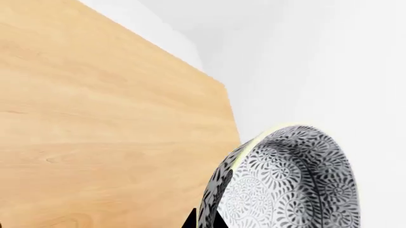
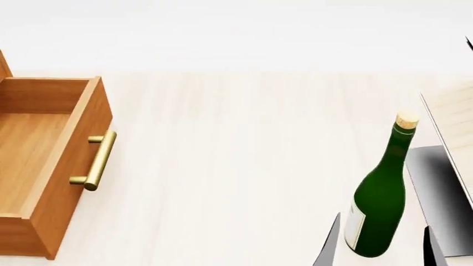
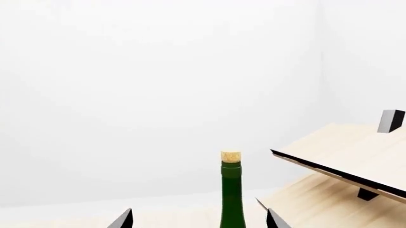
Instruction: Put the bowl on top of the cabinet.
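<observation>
At the far left of the head view we saw the cabinet's open drawer (image 2: 44, 160), orange-brown wood with a brass bar handle (image 2: 97, 160), standing on the pale desk (image 2: 236, 166). The drawer's interior was bare wood where visible. The bowl (image 1: 288, 183), white with a dense grey-black floral pattern, appeared only in the left wrist view, tilted on edge close to the camera, over or beside a broad orange-brown wooden surface (image 1: 108, 123); we could not tell whether it touched that surface. Of the left hand (image 1: 204, 219) only dark tips showed at the bowl's rim, and we could not tell whether they gripped it. Further right stood an upright green wine bottle (image 2: 380, 205) with a cork stopper (image 2: 406, 118), between the spread fingers of the right hand (image 2: 380, 249), which did not touch it. At the right edge sat a pale plywood rack (image 3: 345, 161) on a dark base.
</observation>
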Motion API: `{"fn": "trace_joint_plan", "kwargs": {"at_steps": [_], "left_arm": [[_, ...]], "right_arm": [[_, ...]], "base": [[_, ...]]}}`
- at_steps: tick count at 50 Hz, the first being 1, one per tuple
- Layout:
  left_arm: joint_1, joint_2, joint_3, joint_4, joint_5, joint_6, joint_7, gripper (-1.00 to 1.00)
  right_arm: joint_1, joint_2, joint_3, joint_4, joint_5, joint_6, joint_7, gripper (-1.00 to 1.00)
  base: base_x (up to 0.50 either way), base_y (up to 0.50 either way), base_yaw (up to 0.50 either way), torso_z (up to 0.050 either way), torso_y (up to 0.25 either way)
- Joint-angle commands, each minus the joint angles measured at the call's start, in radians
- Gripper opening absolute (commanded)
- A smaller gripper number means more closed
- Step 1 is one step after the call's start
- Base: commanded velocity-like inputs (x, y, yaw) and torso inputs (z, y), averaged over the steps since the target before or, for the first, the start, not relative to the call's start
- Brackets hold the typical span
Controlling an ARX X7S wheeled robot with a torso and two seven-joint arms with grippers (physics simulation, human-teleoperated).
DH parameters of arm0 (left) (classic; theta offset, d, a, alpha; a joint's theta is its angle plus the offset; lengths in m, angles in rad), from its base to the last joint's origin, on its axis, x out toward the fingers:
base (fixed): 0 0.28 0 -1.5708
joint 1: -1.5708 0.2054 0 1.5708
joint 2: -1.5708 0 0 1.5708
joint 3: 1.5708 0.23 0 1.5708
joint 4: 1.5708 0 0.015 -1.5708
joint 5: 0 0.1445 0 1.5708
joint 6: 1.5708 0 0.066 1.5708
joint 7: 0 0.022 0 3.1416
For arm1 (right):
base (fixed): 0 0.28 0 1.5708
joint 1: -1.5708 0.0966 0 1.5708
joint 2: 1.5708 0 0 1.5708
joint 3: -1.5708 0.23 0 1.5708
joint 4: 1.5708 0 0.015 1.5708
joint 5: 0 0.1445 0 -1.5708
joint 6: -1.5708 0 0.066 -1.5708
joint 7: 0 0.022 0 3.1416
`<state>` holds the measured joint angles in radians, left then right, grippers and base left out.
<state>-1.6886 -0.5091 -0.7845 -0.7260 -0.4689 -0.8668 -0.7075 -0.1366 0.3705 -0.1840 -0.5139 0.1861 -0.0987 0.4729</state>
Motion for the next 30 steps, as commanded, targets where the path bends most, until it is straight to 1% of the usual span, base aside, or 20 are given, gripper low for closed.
{"fn": "trace_joint_plan", "kwargs": {"at_steps": [1, 11, 30], "left_arm": [[0.006, -0.004, -0.018, -0.039, 0.007, 0.002, -0.069, -1.00], [0.030, -0.003, -0.024, -0.020, 0.023, 0.027, -0.100, -1.00], [0.025, 0.004, 0.034, -0.091, 0.055, 0.066, -0.059, -1.00]], "right_arm": [[0.000, 0.002, -0.003, 0.003, -0.001, -0.002, 0.003, 1.00], [0.000, 0.005, -0.003, 0.000, 0.002, -0.002, 0.005, 1.00], [0.001, 0.011, -0.006, 0.000, 0.007, -0.002, 0.008, 1.00]], "base": [[0.00, 0.00, 0.00, 0.000, 0.000], [0.00, 0.00, 0.00, 0.000, 0.000], [0.00, 0.00, 0.00, 0.000, 0.001]]}}
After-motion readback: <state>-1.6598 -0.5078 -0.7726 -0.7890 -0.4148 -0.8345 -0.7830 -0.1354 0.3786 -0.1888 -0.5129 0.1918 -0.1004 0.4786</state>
